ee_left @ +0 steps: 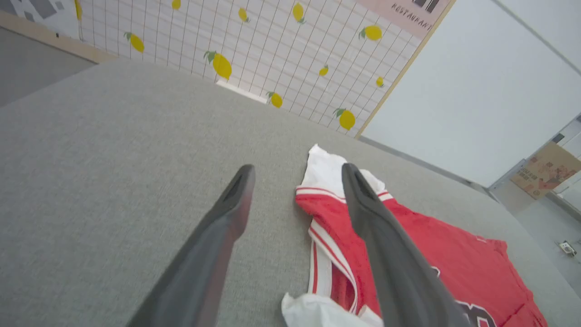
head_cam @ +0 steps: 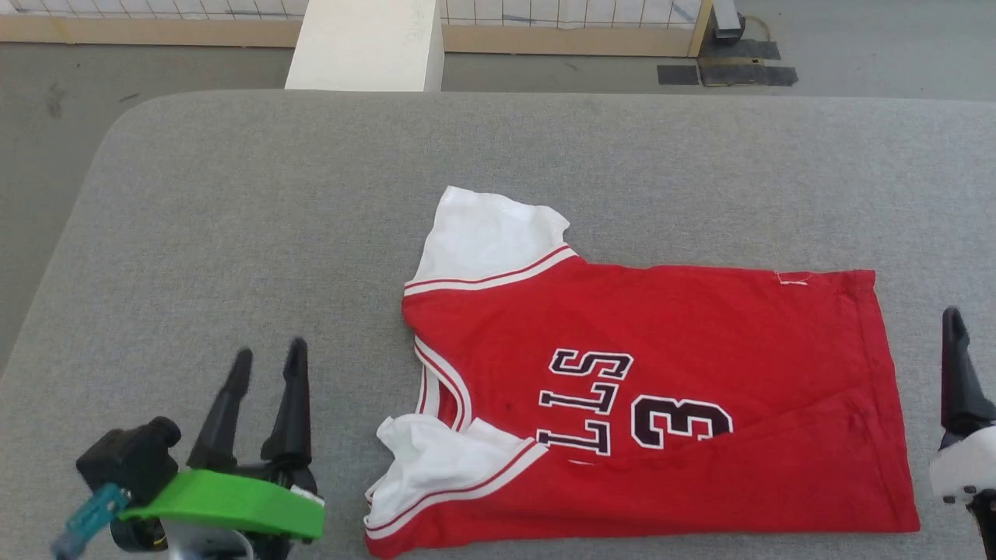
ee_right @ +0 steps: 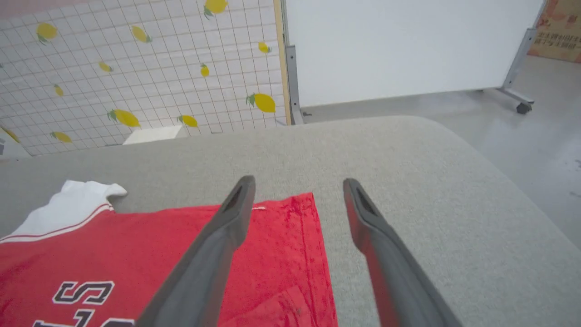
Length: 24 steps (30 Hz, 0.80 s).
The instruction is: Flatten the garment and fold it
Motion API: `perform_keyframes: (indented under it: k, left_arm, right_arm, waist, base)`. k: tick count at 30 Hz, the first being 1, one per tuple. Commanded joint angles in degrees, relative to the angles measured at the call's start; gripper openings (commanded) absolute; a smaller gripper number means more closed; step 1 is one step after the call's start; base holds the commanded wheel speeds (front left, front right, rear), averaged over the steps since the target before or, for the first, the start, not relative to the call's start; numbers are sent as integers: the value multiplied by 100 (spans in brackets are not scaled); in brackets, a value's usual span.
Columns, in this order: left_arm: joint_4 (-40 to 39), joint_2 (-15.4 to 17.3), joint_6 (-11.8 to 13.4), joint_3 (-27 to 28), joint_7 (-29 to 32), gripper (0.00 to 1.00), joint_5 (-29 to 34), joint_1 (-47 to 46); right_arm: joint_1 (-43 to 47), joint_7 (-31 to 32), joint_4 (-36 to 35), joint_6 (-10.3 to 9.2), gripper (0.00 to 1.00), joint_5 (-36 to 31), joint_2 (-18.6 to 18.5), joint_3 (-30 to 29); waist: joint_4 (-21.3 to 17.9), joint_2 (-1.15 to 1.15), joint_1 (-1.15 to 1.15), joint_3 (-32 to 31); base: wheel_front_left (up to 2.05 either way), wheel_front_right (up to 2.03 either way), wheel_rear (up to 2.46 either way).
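Garment [head_cam: 661, 404] lettering partly under fold; right end effector [head_cam: 955, 342] at frame edge.

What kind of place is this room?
Probably a test lab or studio, not a home: a lemon-print grid wall, a white partition on wheels, and one big grey padded table holding the jersey.

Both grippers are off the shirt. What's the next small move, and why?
Probably bring the open left gripper across to the near white sleeve: it lies bunched, while the rest of the garment looks fairly flat.
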Motion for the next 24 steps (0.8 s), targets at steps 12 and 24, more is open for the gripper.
perform_keyframes:
  k: [12, 24]
  left_arm:
    - [505, -364, -151, -418, -1073, 100, 1420, -899]
    - [1745, 198, -727, -996, 1579, 100, 904, -4181]
  right_arm:
    - [-330, -1104, 250, -8, 100, -362, 0, 302]
    - [-856, -1247, 352, -8, 100, -263, 0, 563]
  waist:
    - [-62, 0, 0, 256]
    - [-274, 0, 0, 1298]
  base:
    - [0, 0, 0]
    - [0, 0, 0]
